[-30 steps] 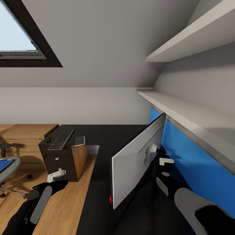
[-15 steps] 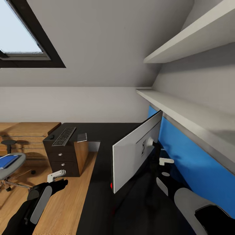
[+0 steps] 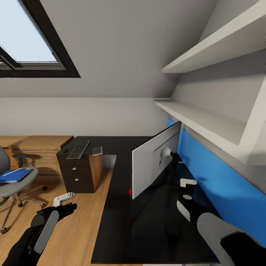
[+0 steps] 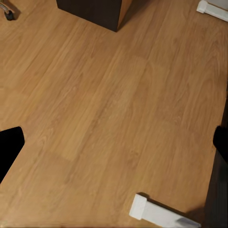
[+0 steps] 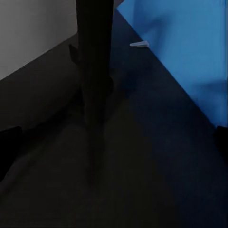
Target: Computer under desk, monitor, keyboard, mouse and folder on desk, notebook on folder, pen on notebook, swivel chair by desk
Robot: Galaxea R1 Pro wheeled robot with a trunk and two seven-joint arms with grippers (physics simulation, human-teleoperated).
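Observation:
The monitor (image 3: pixel 155 162) stands on the black desk (image 3: pixel 147 225) with its pale back toward me. My right gripper (image 3: pixel 187 181) hovers open behind it, a little short of the black stand arm (image 5: pixel 95 71). Out on the desk's far wing lie the keyboard (image 3: pixel 78 149), the small mouse (image 3: pixel 65 150) and a flat grey pad (image 3: pixel 97 150), perhaps the notebook. At the left, the swivel chair (image 3: pixel 11 184) carries the blue folder (image 3: pixel 14 175). Over the wooden floor, my left gripper (image 3: pixel 63 198) hangs open and empty. The computer is out of view; the pen lies on the folder.
A black drawer unit (image 3: pixel 75 175) stands under the desk's wing. A blue panel (image 3: pixel 214 177) and white shelves (image 3: pixel 192 122) line the wall at right. A low wood cabinet (image 3: pixel 37 146) stands behind the chair. A white desk foot (image 4: pixel 156 213) rests on the floor.
The camera has pulled back and swung, so more of the desk and the chair with the folder show. The monitor stand now sits farther from my right gripper. Both grippers hold their pose.

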